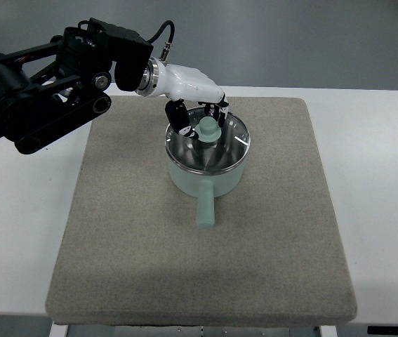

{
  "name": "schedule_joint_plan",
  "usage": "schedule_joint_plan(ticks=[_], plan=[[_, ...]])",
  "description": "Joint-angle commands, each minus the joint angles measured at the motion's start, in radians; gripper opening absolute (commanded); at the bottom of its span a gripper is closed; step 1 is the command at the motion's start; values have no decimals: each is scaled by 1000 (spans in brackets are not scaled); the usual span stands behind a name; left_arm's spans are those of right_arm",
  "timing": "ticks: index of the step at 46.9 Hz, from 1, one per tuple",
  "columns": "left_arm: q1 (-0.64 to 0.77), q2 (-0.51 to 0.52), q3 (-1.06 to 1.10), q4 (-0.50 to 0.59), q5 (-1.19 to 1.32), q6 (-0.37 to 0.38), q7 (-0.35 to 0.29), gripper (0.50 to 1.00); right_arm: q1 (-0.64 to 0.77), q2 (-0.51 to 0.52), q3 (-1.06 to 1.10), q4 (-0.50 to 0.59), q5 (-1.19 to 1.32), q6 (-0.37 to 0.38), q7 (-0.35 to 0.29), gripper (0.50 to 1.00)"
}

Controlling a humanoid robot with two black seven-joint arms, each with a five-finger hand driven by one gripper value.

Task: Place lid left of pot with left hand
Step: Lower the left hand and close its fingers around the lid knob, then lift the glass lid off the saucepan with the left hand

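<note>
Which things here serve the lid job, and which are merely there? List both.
For the job: left hand, its fingers around the knob; lid, still on the pot.
Merely there: grey mat; white table.

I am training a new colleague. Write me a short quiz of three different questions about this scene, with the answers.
1. True or false: the lid lies on the mat, left of the pot.
2. What does the left hand reach for? A) the pot's handle B) the lid's knob C) the mat's edge
3. Fill in: the pot's handle points toward the ___ edge of the picture.

Key: 1 false, the lid is on the pot; 2 B; 3 bottom.
</note>
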Motion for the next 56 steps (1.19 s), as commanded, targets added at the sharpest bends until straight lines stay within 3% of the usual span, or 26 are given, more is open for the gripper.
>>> schedule_joint_plan(ticks=[1,9,13,16,49,56], plan=[[-1,1,-1,-4,1,0,0,613,0,0,0,0,-1,0,0,921],[-1,3,-1,-15,1,0,0,553,0,0,0,0,1,0,0,921],[1,3,1,-16,1,0,0,548,0,0,0,0,1,0,0,923],[-1,3,1,-16,1,0,0,500,0,0,0,0,1,0,0,921],[-22,20,-18,-16,0,0,0,500,0,0,0,0,-1,0,0,921],[-45,72,-21,-62,0,0,1,500,0,0,0,0,-1,0,0,923]])
